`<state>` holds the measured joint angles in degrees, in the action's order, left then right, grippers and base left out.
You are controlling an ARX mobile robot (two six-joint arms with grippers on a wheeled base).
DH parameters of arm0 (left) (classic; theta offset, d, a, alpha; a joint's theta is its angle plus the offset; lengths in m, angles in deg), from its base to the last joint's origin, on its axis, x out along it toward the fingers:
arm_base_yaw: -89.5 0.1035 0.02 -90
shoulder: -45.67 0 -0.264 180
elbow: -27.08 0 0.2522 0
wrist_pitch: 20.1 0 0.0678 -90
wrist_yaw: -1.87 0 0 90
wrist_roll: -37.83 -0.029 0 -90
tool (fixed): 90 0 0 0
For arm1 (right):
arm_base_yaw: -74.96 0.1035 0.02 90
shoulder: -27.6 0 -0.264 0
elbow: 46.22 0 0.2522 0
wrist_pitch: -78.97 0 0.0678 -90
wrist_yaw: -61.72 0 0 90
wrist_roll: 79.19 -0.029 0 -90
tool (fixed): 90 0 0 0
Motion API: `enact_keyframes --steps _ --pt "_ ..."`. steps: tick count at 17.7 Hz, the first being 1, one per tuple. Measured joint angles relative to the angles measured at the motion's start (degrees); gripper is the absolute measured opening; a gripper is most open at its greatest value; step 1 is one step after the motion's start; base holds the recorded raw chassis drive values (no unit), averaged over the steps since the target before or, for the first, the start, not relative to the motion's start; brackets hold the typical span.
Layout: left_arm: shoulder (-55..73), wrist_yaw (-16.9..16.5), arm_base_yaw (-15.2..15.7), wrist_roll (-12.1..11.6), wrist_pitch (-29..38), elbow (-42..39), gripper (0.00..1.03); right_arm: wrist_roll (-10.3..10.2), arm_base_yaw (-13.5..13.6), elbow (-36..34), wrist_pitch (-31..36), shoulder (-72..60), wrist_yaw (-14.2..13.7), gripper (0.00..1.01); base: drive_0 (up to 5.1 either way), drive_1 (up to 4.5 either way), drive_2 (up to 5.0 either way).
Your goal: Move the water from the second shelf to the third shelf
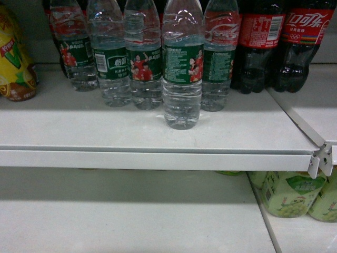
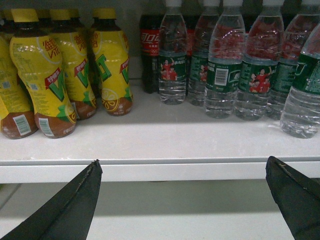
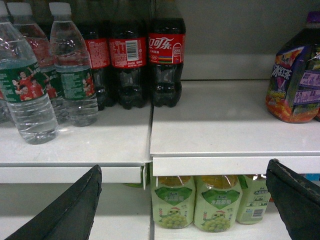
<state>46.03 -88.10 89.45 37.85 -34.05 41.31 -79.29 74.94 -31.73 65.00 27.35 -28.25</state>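
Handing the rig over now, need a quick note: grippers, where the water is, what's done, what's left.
Left gripper: open, empty, in front of the shelf edge.
Right gripper: open, empty, same height.
Water bottle: frontmost of the row, upright on the upper shelf, cola bottles to its right.
Done: nothing grasped.
Left: grasp that bottle, set it on the lower shelf.

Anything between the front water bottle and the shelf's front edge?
No: in the head view, bare white shelf runs from the front water bottle to the edge. Neither claw shows there.
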Motion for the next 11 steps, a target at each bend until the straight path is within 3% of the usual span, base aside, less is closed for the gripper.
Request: enact_keyframes --steps 2,3,5,6,8,9,11 --pt "0.0 0.0 0.0 0.0 0.0 0.0 0.98 0.0 0.0 0.0 0.0 0.0 -0.02 0.98 0.0 0.0 0.0" --pt "0.0 0.0 0.0 0.0 0.0 -0.02 0.98 -2.45 0.0 0.55 -3.15 -0.46 0.24 0.98 0.0 0.0 0.0" --pt "0.0 0.0 0.0 0.0 -0.02 0.0 0.98 -11.26 0.0 0.83 -4.2 -2.67 0.9 0.98 0.0 0.0 0.0" --pt "0.0 0.0 0.0 0.0 0.0 0.0 0.98 -12.68 -0.07 1.7 -3.85 -2.89 1.57 0.98 0.0 0.0 0.0" --pt "0.0 0.0 0.0 0.0 0.0 0.0 0.98 -13.46 -2.89 4.61 -2.8 -5.11 4.83 0.98 0.0 0.0 0.0" --pt "0.0 0.0 0.0 0.0 0.0 -0.02 0.98 -13.49 -4.39 5.79 0.35 -7.43 6.67 0.98 0.0 0.0 0.0" --pt "0.0 0.0 0.0 0.0 0.0 0.0 0.98 -13.07 -4.63 10.97 11.52 -19.78 8.61 0.98 0.0 0.0 0.0"
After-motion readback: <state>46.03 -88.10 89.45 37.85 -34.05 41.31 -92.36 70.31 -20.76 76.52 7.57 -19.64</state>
